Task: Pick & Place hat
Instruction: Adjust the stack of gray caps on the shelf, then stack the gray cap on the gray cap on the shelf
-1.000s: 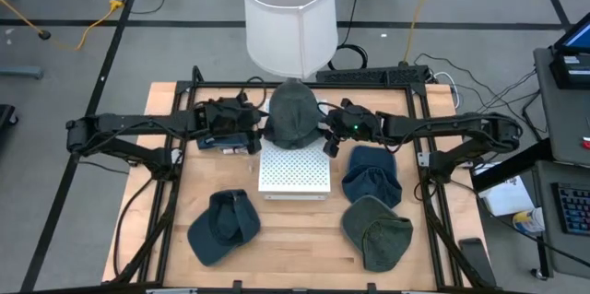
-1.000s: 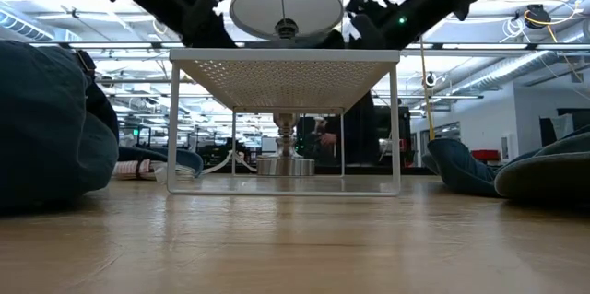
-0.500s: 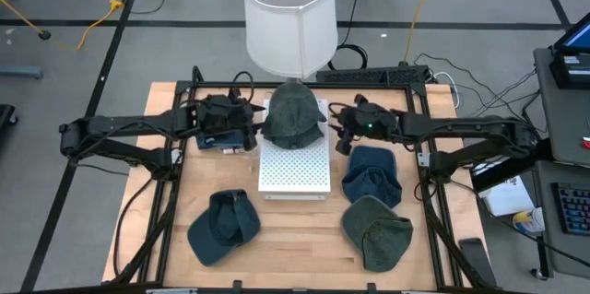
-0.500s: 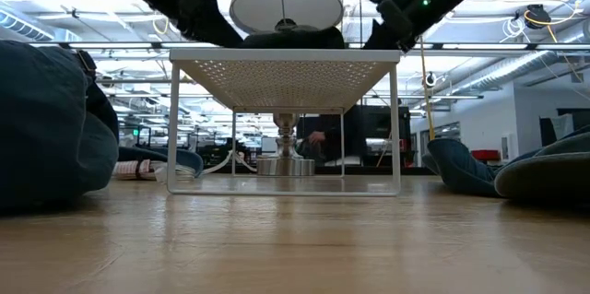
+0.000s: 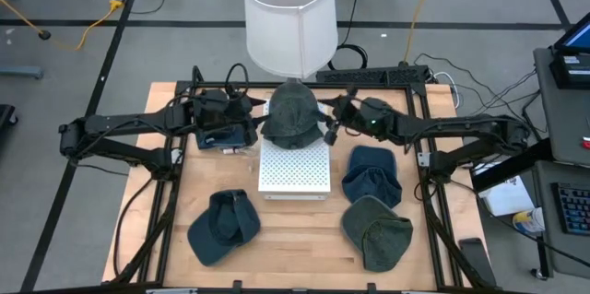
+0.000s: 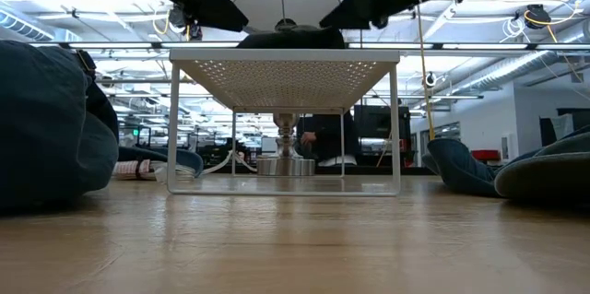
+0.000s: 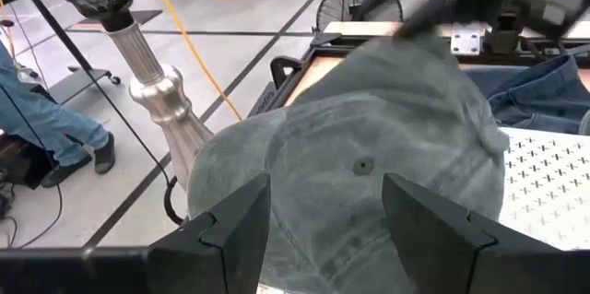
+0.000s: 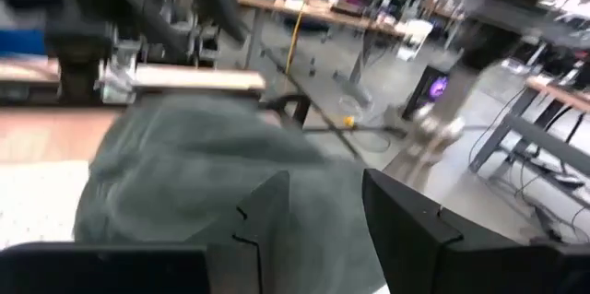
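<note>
A grey-green hat point(image 5: 293, 112) lies on the far end of a white perforated rack point(image 5: 293, 172). In the low view it shows as a dark hump point(image 6: 290, 38) on the rack's top point(image 6: 286, 54). My left gripper point(image 5: 256, 117) is open at the hat's left side, and the hat fills its wrist view point(image 7: 369, 165) just past the fingers. My right gripper point(image 5: 330, 121) is open at the hat's right side, with the hat point(image 8: 203, 165) ahead of it. I see neither gripper touching the hat.
A lamp with a white shade point(image 5: 289, 16) stands just beyond the rack. A blue cap point(image 5: 224, 228) lies near left, and a blue hat point(image 5: 371, 174) and a green hat point(image 5: 378, 231) lie on the right. A dark blue object point(image 5: 226, 137) lies under my left arm.
Both grippers have risen at the hat's sides. The right then went a little toward the far edge. The hat has settled on the rack's far end, and its hump now shows in the low view.
</note>
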Tool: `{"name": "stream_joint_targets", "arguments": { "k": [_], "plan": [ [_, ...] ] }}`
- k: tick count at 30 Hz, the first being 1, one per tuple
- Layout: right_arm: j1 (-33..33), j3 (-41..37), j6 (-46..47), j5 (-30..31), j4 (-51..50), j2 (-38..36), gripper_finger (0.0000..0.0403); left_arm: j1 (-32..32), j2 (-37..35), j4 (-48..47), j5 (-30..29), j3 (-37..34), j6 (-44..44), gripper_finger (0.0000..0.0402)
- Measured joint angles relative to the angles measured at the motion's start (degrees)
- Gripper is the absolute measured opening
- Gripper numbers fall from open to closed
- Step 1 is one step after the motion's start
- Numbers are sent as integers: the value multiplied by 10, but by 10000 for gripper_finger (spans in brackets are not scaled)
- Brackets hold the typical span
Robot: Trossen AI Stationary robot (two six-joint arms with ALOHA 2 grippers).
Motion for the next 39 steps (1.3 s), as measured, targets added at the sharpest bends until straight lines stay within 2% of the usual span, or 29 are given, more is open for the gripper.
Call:
{"name": "stream_joint_targets", "arguments": {
  "k": [10, 17, 20, 24, 30, 34, 39],
  "plan": [
    [12, 0, -9, -13, -31, 60, 130, 0, 0, 5, 0, 0, -2, 214],
    [16, 0, -17, -14, -8, 3, 130, 0, -4, 44, 0, 0, -6, 214],
    [20, 0, 7, -14, -41, -40, 130, -1, -9, 55, 1, 0, -37, 214],
    [37, 0, 76, -17, -137, -94, 140, -3, -29, 39, 16, 0, -140, 214],
    [61, 0, 240, -83, -284, -166, 182, -9, -66, 30, 92, 0, -313, 214],
    [60, 0, 362, -180, -351, -198, 205, -17, -89, 30, 120, 0, -395, 214],
    [61, 0, 523, -302, -395, -214, 205, -36, -113, 31, 123, 0, -460, 214]
  ]
}}
